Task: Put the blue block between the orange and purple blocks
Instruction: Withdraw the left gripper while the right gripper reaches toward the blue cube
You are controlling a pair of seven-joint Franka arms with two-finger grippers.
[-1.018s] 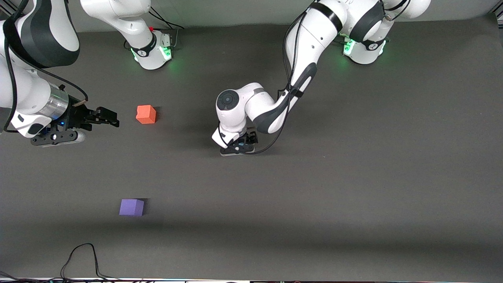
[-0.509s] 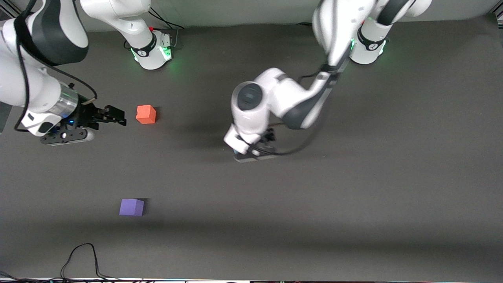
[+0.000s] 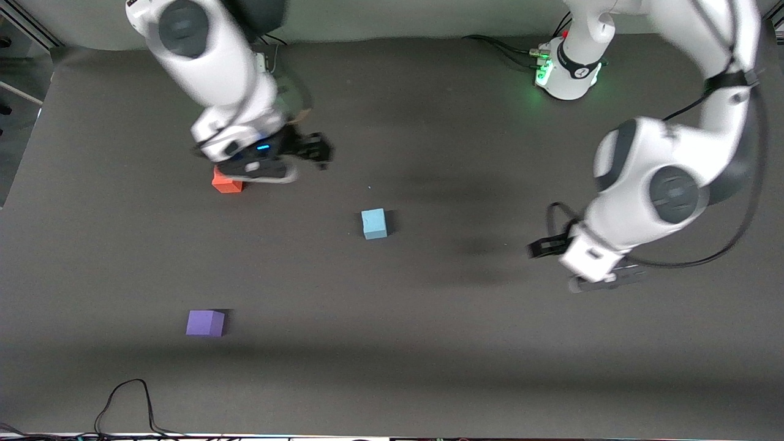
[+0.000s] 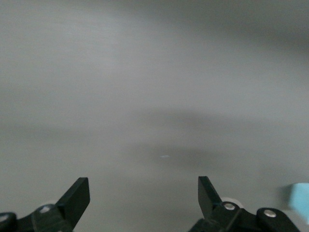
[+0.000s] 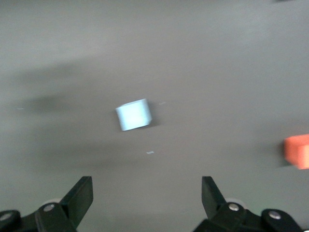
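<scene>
both hands stand wide and hold nothing. from the front, the right hand (image 3: 315, 151) hangs over the tabletop (image 3: 465, 343) partway along the robots' edge, its wrist covering part of the orange block (image 3: 224, 183). the left hand (image 3: 542, 246) hangs over bare tabletop toward the left arm's end. the blue block (image 3: 373, 223) sits alone near the middle of the tabletop, between the two hands and touched by neither. the purple block (image 3: 205, 323) lies nearer the front camera's edge, toward the right arm's end, well apart from the orange block, with bare mat between them. a black cable (image 3: 125, 401) loops at the camera-side edge. green lights glow on the left arm's base (image 3: 566, 70). no writing can be read on any block or arm.

from the left wrist, the left hand (image 4: 144, 193) shows its two dark fingertips (image 4: 77, 195) spread wide over grey mat, with a corner of the blue block (image 4: 300, 195) at the frame's edge.

from the right wrist, the right hand (image 5: 147, 195) is equally wide, the blue block (image 5: 133, 114) lies ahead of it on the mat, and the orange block (image 5: 297, 151) shows at the frame's edge.
</scene>
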